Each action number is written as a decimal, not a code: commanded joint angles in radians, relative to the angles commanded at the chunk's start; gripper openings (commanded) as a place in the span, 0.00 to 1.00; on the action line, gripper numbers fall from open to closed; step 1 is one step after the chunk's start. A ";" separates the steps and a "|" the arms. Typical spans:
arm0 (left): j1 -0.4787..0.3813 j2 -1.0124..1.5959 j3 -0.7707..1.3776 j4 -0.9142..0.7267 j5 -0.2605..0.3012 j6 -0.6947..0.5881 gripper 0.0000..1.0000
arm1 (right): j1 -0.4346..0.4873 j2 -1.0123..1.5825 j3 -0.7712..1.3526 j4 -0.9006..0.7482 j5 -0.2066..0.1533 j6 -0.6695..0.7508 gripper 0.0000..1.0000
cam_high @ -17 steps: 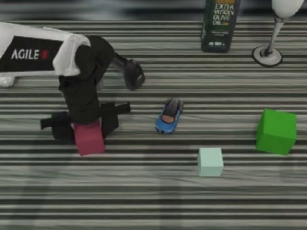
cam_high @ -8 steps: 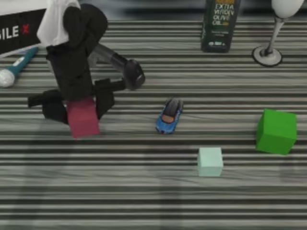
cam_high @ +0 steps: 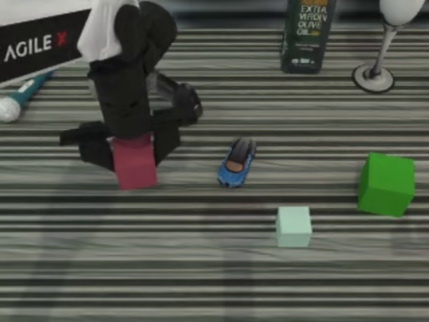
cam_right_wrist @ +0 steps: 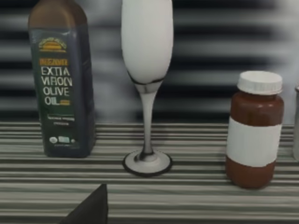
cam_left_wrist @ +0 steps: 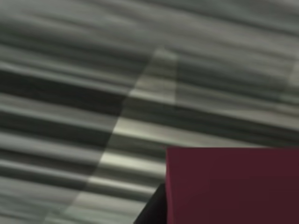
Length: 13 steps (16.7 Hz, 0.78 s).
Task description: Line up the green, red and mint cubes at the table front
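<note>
One cube, the red, is clamped in the left gripper; mint and green lie rightward, nearer the front.

The top view looks down at a slant on the striped table; the left wrist view sits very close above it, the red cube filling one corner; the right wrist view faces level along the tabletop toward the olive oil bottle and wine glass, both also at the top view's far edge.
</note>
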 joint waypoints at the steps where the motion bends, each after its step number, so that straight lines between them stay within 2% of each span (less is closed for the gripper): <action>1: -0.038 0.022 0.041 -0.020 0.000 -0.019 0.00 | 0.000 0.000 0.000 0.000 0.000 0.000 1.00; 8: -0.332 0.171 0.341 -0.167 0.001 -0.162 0.00 | 0.000 0.000 0.000 0.000 0.000 0.000 1.00; 10: -0.362 0.184 0.370 -0.180 0.001 -0.177 0.00 | 0.000 0.000 0.000 0.000 0.000 0.000 1.00; 13: -0.362 0.184 0.371 -0.181 0.001 -0.177 0.00 | 0.000 0.000 0.000 0.000 0.000 0.000 1.00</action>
